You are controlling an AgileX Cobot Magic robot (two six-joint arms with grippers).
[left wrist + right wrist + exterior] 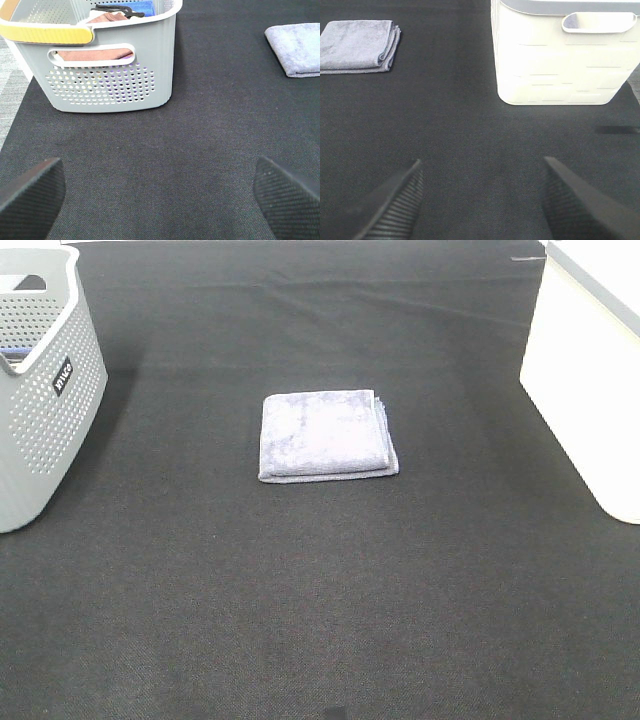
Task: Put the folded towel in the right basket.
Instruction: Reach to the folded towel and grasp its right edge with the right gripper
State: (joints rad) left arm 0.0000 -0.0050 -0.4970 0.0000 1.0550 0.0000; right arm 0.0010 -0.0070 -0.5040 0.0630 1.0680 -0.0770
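Observation:
The folded towel (325,435) is pale lavender-grey and lies flat on the dark mat in the middle of the exterior view, layered edges on its right side. It also shows in the left wrist view (296,48) and the right wrist view (359,45). The right basket (590,380) is cream-white with a grey rim and stands at the right edge; the right wrist view shows its side and handle hole (560,55). My left gripper (160,192) is open and empty above the mat. My right gripper (482,197) is open and empty above the mat. Neither gripper shows in the exterior view.
A grey hole-dotted basket (40,390) with a black label stands at the left edge; the left wrist view shows its perforated wall (100,85), with cloths inside. A dark mat (320,600) covers the table.

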